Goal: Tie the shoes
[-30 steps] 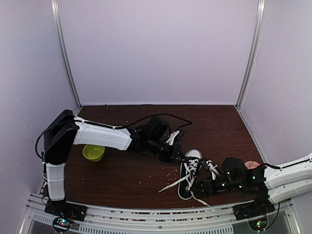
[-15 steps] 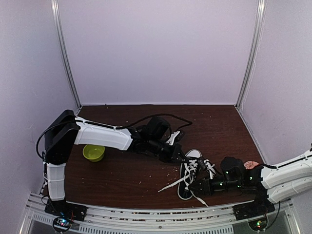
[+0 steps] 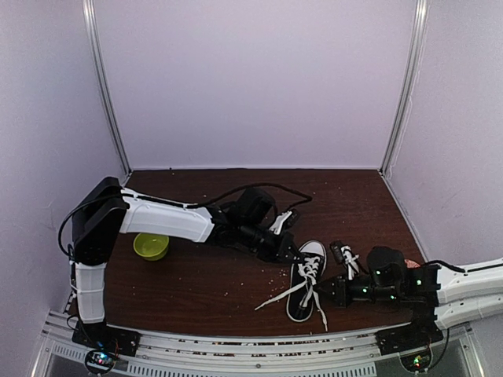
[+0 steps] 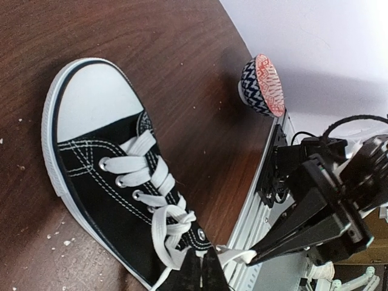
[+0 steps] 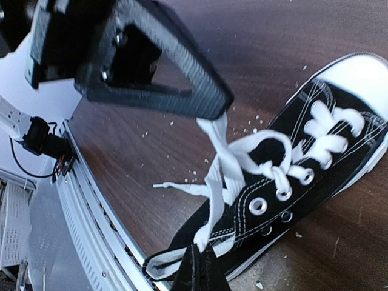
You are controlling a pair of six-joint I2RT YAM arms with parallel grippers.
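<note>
Cannot see the heel of the sneaker [image 4: 121, 176]: cut off by the frame just behind the left fingers [image 4: 200, 274], themselves only a dark tip. Likewise behind the right fingers [image 5: 197, 271]. Lace [image 5: 215, 176] ends visible outside both closed pairs. From above, too small to tell either grip.

Dark wood table [image 3: 196, 275] strewn with crumbs, pale lilac walls [image 3: 251, 78], two metal corner posts [image 3: 106, 86]

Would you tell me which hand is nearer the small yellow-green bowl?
Left. The left hand is between the bowl and the black canvas sneaker; the right hand is beyond the sneaker.
</note>
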